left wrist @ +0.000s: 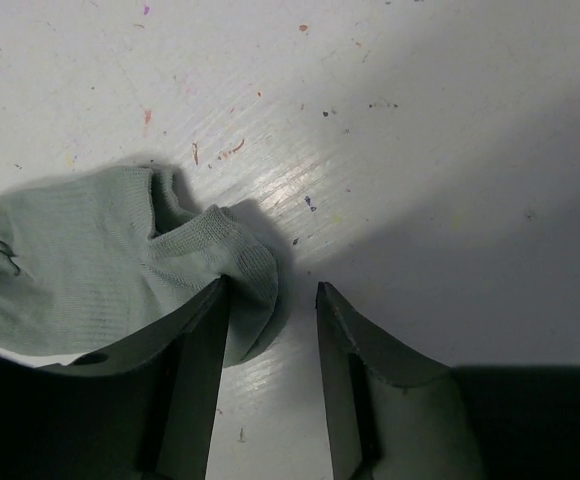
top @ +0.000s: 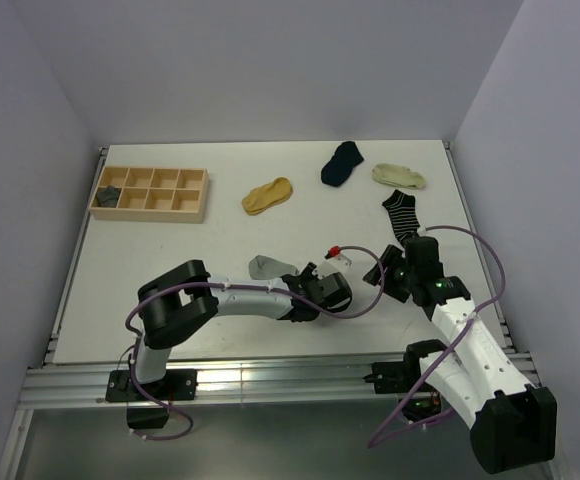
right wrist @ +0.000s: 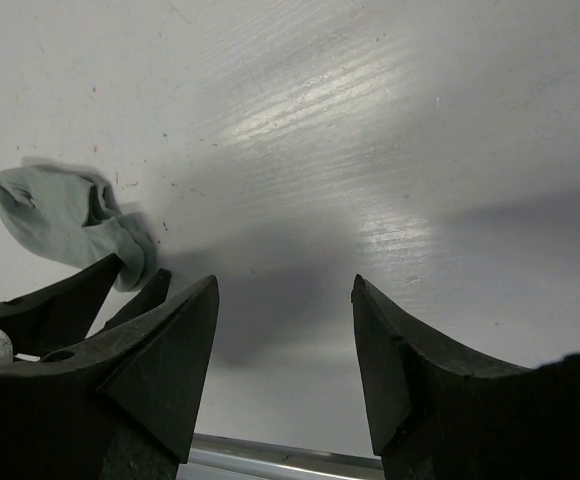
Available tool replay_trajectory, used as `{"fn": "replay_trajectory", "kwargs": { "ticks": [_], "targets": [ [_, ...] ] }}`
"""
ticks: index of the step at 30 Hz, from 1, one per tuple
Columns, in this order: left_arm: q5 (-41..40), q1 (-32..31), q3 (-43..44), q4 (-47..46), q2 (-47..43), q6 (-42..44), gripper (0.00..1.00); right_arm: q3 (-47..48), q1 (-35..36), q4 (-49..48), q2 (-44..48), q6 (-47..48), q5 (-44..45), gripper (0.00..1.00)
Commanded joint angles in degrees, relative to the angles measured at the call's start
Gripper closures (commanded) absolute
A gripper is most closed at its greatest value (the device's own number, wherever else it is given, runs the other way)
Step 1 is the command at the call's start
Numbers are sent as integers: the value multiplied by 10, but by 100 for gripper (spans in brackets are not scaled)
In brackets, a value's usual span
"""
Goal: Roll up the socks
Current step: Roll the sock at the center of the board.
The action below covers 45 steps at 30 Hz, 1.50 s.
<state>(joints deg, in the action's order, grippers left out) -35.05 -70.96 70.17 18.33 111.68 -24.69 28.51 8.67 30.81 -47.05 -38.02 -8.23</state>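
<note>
Socks point(top: 268, 266) lie spread over the white worktop point(top: 170, 250), and the nearest one, the light grey sock point(left wrist: 80, 270), sits at the left gripper point(left wrist: 270, 288). That gripper's jaws stand partly apart. Its left finger point(left wrist: 195, 360) rests against the sock's ribbed cuff, and a fold of the cuff bulges into the gap. The other finger is clear of the fabric, over bare worktop.

The light grey sock is crumpled, folded over at the heel, with its opening gaping. Its long axis runs sideways from the left gripper: cuff end at the fingers, toe end out to the gripper's left.

Just to the right, the right gripper point(right wrist: 285, 285) points toward the left one point(top: 325, 265). Its jaws are wide apart over bare worktop, holding and touching nothing. Its wrist view shows the light grey sock point(right wrist: 65, 220) further off, to its left.

Just beyond the right gripper point(top: 382, 272) the striped sock point(top: 402, 213) lies flat, its length running away from the gripper, toward the back. Further out from the left gripper the mustard sock point(top: 267, 195) lies flat on a diagonal, its far end angled right. Beyond that, the navy sock point(top: 342, 163) slants the same way, and the cream sock point(top: 399, 176) lies nearly crosswise, well beyond the right gripper.

Far to the left gripper's left stands a wooden tray point(top: 155, 214) of eight compartments. A dark grey bundle point(top: 108, 195) sits in its leftmost column.
</note>
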Motion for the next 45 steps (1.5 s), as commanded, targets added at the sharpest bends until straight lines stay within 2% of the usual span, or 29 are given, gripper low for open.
{"fn": "replay_trajectory", "kwargs": {
  "ticks": [1,4,5,8,11,14,17,21,22,25,31,36,40,45],
  "targets": [
    [1,-3,14,14,18,3,56,-6,-8,-19,0,8,-12,37],
    [8,-3,5,13,20,-4,67,-7,-10,-22,-1,8,-15,37],
    [9,-3,3,13,21,-7,75,-7,-11,-22,-1,8,-16,37],
    [13,-3,1,13,21,-13,90,-7,-12,-24,-1,8,-21,37],
    [18,-3,3,11,15,-19,100,-7,-12,-31,0,13,-29,38],
    [32,2,2,6,-3,-29,99,-3,-12,-39,6,26,-43,39],
    [87,23,-20,-23,-42,-52,100,-6,-12,-52,15,36,-64,41],
    [187,78,-71,-84,-100,-86,100,-15,-10,-84,15,31,-93,42],
    [232,89,-92,-107,-109,-98,100,-17,-9,-89,13,30,-98,42],
    [321,152,-130,-156,-145,-125,100,-21,-2,-112,-1,20,-109,42],
    [481,233,-185,-253,-161,-174,100,-1,31,-145,-41,3,-100,43],
    [535,273,-216,-298,-155,-213,100,29,80,-178,-104,-18,-75,45],
    [552,303,-232,-311,-149,-226,100,63,140,-214,-165,-39,-58,51],
    [558,325,-242,-312,-142,-234,99,102,174,-252,-259,-61,-58,62]
  ]
}}
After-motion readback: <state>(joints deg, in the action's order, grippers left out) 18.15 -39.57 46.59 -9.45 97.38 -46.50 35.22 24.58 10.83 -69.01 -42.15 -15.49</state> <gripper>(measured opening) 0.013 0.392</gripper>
